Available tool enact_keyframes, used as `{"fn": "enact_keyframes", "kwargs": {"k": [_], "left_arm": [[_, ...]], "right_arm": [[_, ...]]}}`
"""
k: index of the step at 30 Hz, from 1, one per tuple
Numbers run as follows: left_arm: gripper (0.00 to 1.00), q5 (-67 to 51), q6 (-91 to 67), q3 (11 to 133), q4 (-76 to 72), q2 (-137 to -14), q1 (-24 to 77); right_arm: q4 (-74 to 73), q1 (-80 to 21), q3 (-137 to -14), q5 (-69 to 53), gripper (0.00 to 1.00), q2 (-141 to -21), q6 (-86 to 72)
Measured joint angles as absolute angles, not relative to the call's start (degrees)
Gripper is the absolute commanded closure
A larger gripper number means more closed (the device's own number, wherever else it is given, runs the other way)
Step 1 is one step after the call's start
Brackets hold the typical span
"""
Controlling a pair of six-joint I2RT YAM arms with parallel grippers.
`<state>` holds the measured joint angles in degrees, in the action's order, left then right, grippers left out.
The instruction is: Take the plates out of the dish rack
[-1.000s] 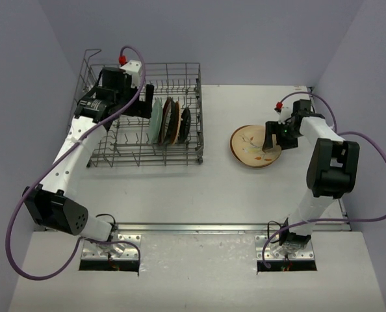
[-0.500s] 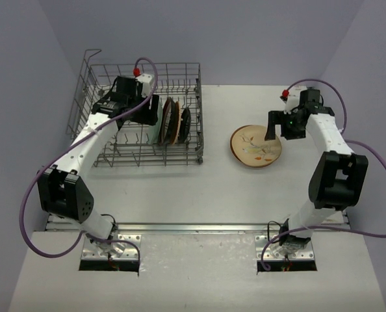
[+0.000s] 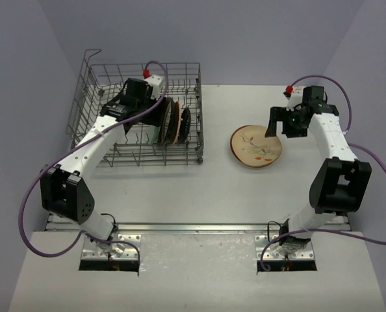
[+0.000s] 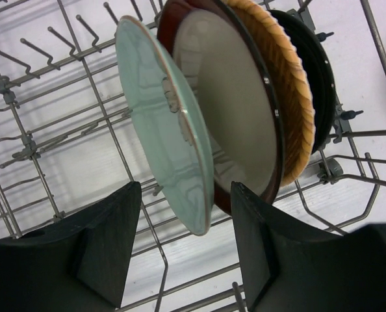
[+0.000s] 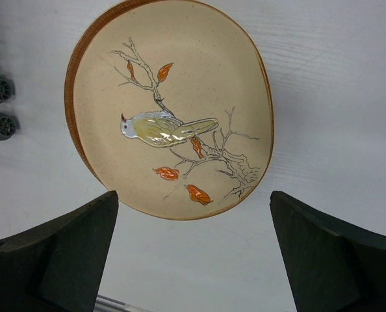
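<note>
The dish rack [image 3: 180, 64] occupies the upper left of the top view. In the left wrist view, four plates stand on edge at upper centre: pale green plate [image 4: 164, 123], red-rimmed plate [image 4: 232, 110], orange-brown plate [image 4: 290, 97], black plate [image 4: 320, 71]. The left gripper [image 4: 186, 190] stands apart, straddling the pale green plate's lower rim with a gap on each side. The right gripper [image 5: 193, 196] stands fully apart above the bird-pattern plate [image 5: 173, 104], which lies flat on the table [image 5: 336, 78], right of centre in the top view.

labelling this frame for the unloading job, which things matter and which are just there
Job: dish rack; pale green plate, red-rimmed plate, orange-brown plate, black plate standing in it; bird plate flat on the table.
Just there: table, purple cables.
</note>
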<state>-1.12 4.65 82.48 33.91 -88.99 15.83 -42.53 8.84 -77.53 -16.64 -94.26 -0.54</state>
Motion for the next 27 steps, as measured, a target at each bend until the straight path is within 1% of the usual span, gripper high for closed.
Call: {"fn": "enact_keyframes", "kwargs": {"k": [3,9,14,16,21,24,25,27], "left_arm": [[0.57,2.6,5.0,82.5,33.5,-89.4,18.2],[0.65,8.4,5.2,83.0,32.9,-94.4,19.2],[0.69,9.4,4.5,85.8,32.8,-99.2,19.4],[0.72,9.6,4.3,86.8,32.9,-100.8,19.4],[0.87,9.5,2.9,88.0,33.0,-102.5,19.4],[0.98,9.8,0.7,88.3,33.1,-102.4,19.4],[1.00,10.0,0.8,88.5,33.3,-102.4,19.3],[1.00,9.7,0.8,88.9,33.9,-102.4,19.1]], "right_arm": [[-42.7,8.8,-78.0,-16.0,0.01,-94.0,-1.7],[-42.8,8.8,-78.8,-15.1,0.01,-91.5,-2.8],[-43.1,8.8,-79.0,-15.0,0.01,-89.6,-3.3],[-43.3,8.8,-79.0,-15.1,0.01,-89.3,-3.4],[-43.8,8.8,-79.0,-15.1,0.01,-89.3,-3.5],[-43.9,8.8,-79.0,-15.1,0.01,-89.2,-3.5],[-43.9,8.8,-79.0,-15.2,0.01,-89.2,-3.5],[-44.0,8.8,-79.0,-15.5,0.01,-89.1,-3.6]]}}
